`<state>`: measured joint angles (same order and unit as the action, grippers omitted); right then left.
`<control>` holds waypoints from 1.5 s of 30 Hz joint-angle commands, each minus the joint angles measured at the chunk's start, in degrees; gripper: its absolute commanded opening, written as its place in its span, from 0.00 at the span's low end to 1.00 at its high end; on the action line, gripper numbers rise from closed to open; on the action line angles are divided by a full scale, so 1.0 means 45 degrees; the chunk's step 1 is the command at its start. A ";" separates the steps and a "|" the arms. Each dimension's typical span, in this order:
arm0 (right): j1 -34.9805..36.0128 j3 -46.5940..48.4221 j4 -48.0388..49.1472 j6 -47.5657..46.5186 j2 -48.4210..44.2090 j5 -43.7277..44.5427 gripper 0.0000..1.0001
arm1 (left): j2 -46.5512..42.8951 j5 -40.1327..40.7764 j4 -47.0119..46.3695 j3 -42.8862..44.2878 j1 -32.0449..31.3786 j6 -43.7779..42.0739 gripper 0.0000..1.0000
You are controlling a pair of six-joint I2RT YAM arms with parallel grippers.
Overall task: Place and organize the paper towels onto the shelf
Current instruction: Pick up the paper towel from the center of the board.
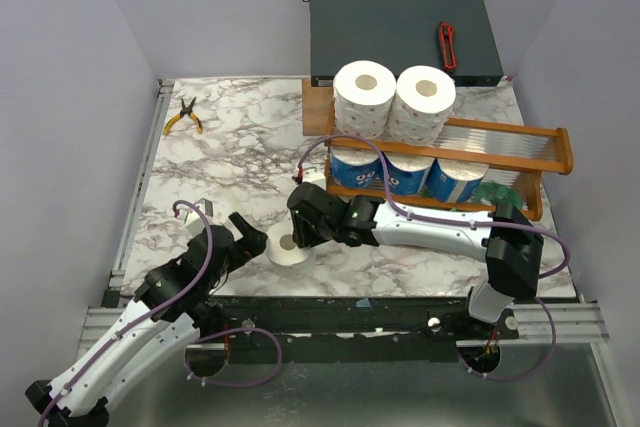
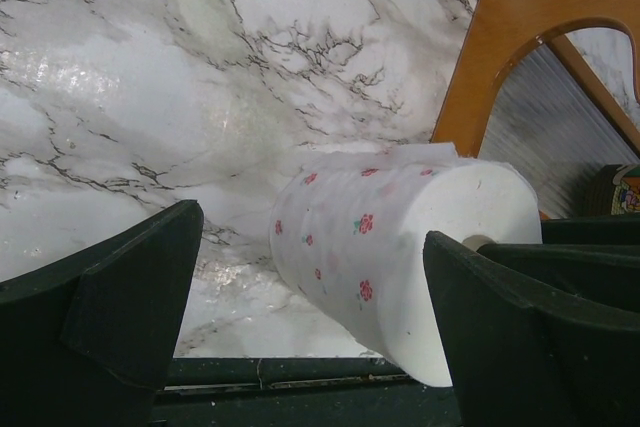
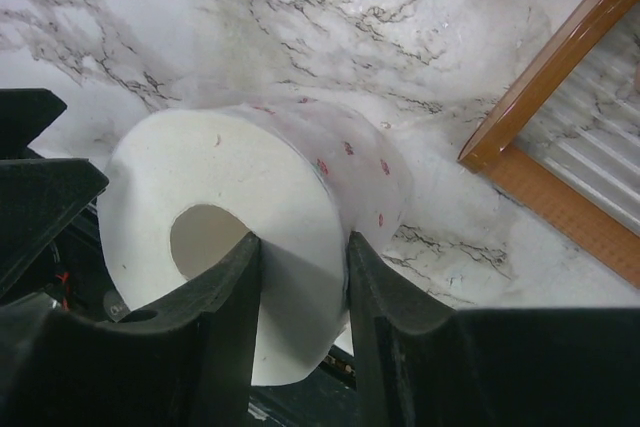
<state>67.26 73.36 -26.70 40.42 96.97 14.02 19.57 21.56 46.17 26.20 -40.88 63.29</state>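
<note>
Between the fingers of the right gripper [image 3: 300,257] a loose roll [image 3: 230,197] is held, resting on the table [image 1: 240,147]. The left gripper [image 1: 245,237] is placed just left of it. Ahead and to the right the shelf [image 3: 560,77] is set: two rolls [image 1: 364,97] on top, three further rolls [image 1: 408,175] beneath. A metal box [image 1: 400,32] is laid behind the shelf, and pliers [image 1: 183,115] far across the table.

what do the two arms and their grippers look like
The left arm and right arm share white shells, black joints and looping purple cables. The left gripper and right gripper are matte black with thick, angular fingers.
</note>
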 commanded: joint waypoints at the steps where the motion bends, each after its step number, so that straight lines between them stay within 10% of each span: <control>1: -0.0028 0.0639 -0.0544 -0.0229 -0.0436 -0.0501 0.29 | 0.0049 -0.0181 -0.0412 -0.0122 0.0064 -0.0089 0.99; 26: -0.0035 0.4409 -0.4599 -0.2559 -0.3150 -0.1773 0.11 | 0.0173 0.0464 -0.0254 0.0750 0.0121 -0.0620 0.99; 45: -0.0042 1.2319 -0.9186 -0.2316 -0.3404 0.5631 0.10 | 0.0884 0.0036 -0.1159 0.0995 0.0191 -0.1070 0.99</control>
<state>66.78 120.88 -63.55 28.58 82.70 27.03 22.79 22.52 43.53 29.67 -40.45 59.75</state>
